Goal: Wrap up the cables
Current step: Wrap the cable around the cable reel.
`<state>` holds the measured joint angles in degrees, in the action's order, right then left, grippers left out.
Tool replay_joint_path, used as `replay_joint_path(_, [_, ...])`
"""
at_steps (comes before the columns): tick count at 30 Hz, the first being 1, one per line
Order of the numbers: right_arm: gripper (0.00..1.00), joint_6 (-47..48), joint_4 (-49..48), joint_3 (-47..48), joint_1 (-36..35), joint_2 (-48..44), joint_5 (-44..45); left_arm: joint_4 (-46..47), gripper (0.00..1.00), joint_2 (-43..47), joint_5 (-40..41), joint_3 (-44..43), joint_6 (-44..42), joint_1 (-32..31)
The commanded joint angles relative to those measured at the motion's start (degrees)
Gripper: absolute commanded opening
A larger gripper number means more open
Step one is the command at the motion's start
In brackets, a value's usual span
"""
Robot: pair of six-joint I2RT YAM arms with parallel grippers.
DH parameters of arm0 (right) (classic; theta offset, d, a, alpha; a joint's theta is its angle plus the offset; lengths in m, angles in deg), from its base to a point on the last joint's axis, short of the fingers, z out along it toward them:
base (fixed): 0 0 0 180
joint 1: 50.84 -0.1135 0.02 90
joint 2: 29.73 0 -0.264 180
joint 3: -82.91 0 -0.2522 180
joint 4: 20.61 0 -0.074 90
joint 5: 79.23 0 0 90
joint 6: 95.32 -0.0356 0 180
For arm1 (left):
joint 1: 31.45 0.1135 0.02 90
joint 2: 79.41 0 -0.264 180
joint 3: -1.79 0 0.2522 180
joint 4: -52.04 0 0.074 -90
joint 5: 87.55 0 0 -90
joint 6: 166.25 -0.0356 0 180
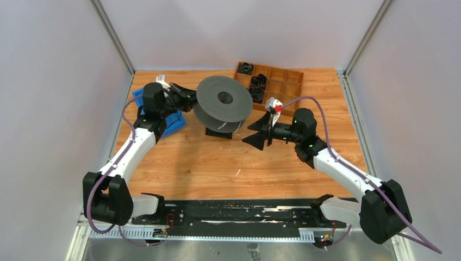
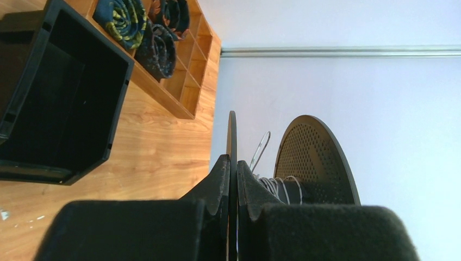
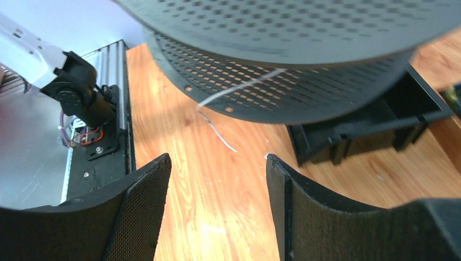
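A grey perforated spool [image 1: 223,100] is held tilted in the air above a black open bin. The cables are thin white wire [image 2: 280,185] wound in a few turns on its hub, and a loose end [image 3: 217,130] hangs below the lower flange [image 3: 304,92]. My left gripper [image 2: 232,163] is shut on the thin edge of one spool flange [image 2: 232,128], reaching in from the spool's left [image 1: 190,100]. To the spool's right, my right gripper [image 1: 261,132] stands open with only bare table between its fingers [image 3: 217,157], just short of the loose wire end.
A wooden divided tray [image 1: 282,81] at the back right holds black and green coiled bundles [image 2: 128,16]. A blue object [image 1: 175,122] lies under the left wrist. The black bin [image 3: 369,125] is on the table, well below the right fingers. Small white wire scraps [image 1: 237,172] dot the table.
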<state>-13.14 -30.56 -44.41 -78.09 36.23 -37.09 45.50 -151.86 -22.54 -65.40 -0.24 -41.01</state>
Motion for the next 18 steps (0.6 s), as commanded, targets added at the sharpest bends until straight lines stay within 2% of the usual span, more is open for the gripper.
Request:
replay_joint_path(1, [0.65, 2.03, -10.53, -1.29, -4.54, 1.62, -0.46, 5.78, 0.0, 0.11, -1.74, -0.04, 5.59, 0.16])
replay_joint_path(5, [0.65, 7.76, -8.63, -0.64, -8.24, 3.66, 3.36, 6.13, 0.0, 0.15, -1.77, 0.17, 6.37, 0.16])
replay_joint_path(12, [0.63, 13.28, -4.02, 3.54, -10.48, 6.61, 7.34, 6.49, 0.0, 0.54, -2.08, 0.42, 6.7, 0.16])
replay_joint_path(18, [0.5, 15.43, -1.47, 4.95, -10.78, 6.27, 7.83, 6.49, 0.0, 0.55, -1.9, 0.6, 6.64, 0.15])
